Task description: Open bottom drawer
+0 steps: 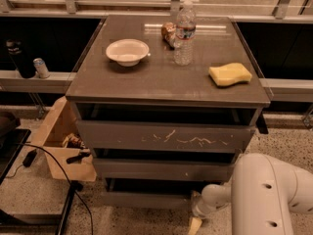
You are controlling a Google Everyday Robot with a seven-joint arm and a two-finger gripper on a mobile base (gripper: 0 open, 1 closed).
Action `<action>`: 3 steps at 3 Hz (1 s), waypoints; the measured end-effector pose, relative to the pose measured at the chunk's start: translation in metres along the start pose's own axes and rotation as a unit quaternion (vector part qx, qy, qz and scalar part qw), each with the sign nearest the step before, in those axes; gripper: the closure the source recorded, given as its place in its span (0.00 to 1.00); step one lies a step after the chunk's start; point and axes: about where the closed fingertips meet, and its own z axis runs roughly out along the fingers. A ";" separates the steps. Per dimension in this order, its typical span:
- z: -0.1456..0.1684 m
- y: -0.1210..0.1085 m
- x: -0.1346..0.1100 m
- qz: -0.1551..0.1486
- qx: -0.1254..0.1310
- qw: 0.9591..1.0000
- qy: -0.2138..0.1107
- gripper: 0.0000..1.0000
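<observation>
The bottom drawer is the slim, plain dark grey front at the foot of the cabinet, below a front with a tiny white speck and a taller front with white scratches. My white arm comes in from the lower right. My gripper sits low at the bottom drawer's right end, near the floor. A pale fingertip shows below the wrist.
On the cabinet top stand a white bowl, a water bottle, a brown object and a yellow sponge. A cardboard box and cables lie on the floor to the left.
</observation>
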 end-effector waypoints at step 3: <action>0.000 0.012 -0.001 0.005 -0.018 1.000 0.006 0.00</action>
